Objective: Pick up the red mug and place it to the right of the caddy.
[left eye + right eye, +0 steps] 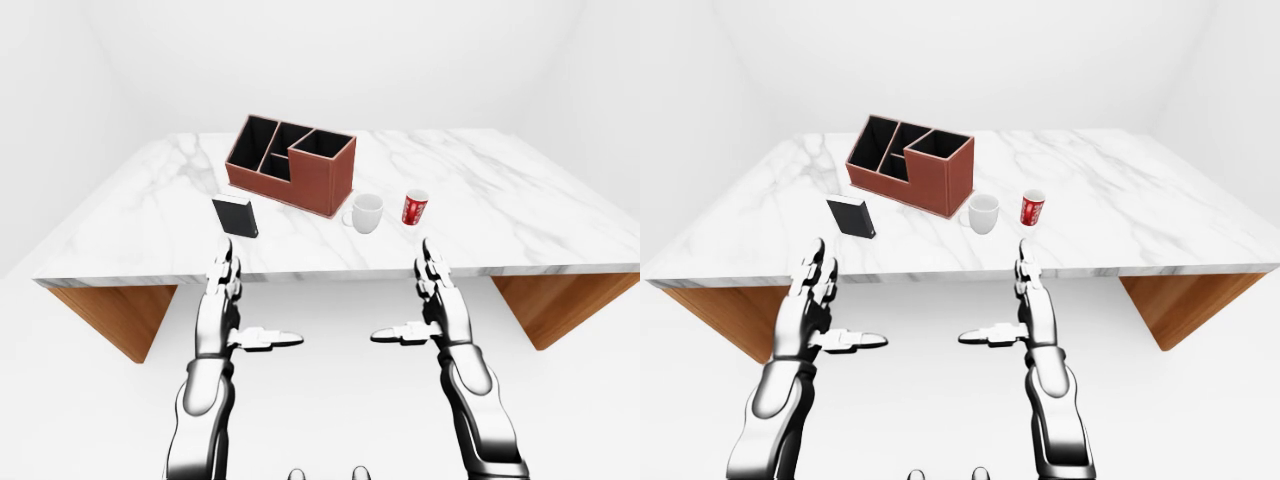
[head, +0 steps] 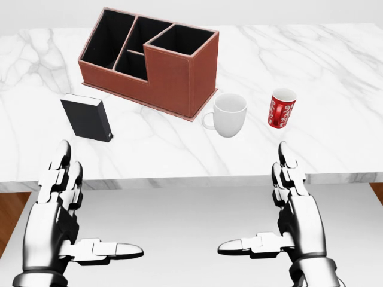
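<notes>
Left-eye view: white marble table (image 1: 480,190) bearing brown leather compartment caddy (image 1: 292,165), small black box (image 1: 235,217), white ceramic mug (image 1: 365,213).

Head view: red patterned mug (image 2: 282,108) upright, right of white mug, well apart from caddy. Silver left hand (image 2: 60,221) and silver right hand (image 2: 293,218) below table edge, fingers spread, empty.

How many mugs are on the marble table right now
2. The white mug stands just right of the caddy in the head view; the red mug stands farther right, apart from it. None seems hidden.
</notes>
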`<state>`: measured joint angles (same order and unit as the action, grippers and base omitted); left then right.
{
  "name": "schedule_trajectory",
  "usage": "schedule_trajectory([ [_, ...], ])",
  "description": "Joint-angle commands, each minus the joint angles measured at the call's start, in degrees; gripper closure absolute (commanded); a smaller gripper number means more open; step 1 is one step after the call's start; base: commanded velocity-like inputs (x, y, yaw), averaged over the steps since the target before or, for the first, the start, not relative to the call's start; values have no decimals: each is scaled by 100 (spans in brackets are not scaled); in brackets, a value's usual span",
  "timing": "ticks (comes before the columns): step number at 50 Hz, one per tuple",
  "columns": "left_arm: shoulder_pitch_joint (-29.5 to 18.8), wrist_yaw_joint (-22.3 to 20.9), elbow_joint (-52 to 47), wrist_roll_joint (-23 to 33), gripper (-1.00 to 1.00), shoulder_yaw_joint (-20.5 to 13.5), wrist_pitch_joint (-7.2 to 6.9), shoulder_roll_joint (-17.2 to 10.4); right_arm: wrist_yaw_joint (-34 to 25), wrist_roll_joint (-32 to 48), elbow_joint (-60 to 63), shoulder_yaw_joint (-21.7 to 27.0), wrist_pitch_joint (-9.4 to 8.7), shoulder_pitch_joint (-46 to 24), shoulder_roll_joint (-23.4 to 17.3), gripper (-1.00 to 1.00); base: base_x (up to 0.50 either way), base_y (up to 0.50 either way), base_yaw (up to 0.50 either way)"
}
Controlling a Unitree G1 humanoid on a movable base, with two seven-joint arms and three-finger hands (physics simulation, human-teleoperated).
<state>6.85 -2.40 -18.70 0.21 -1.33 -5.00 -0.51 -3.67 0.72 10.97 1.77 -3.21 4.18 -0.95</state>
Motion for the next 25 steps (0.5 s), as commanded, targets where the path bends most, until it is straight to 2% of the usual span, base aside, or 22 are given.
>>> schedule_trajectory([
  [1,301,-67,-918,91,-100,119,0,28,-63,-55,617,70,-179,164,7,-100,0,0,0],
  [9,521,-141,-1576,37,-100,64,0,36,-77,-100,1052,127,-179,281,14,-100,0,0,0],
  [25,667,-147,-1963,80,-100,131,0,59,-107,-116,2215,85,-179,669,77,-100,0,0,0],
])
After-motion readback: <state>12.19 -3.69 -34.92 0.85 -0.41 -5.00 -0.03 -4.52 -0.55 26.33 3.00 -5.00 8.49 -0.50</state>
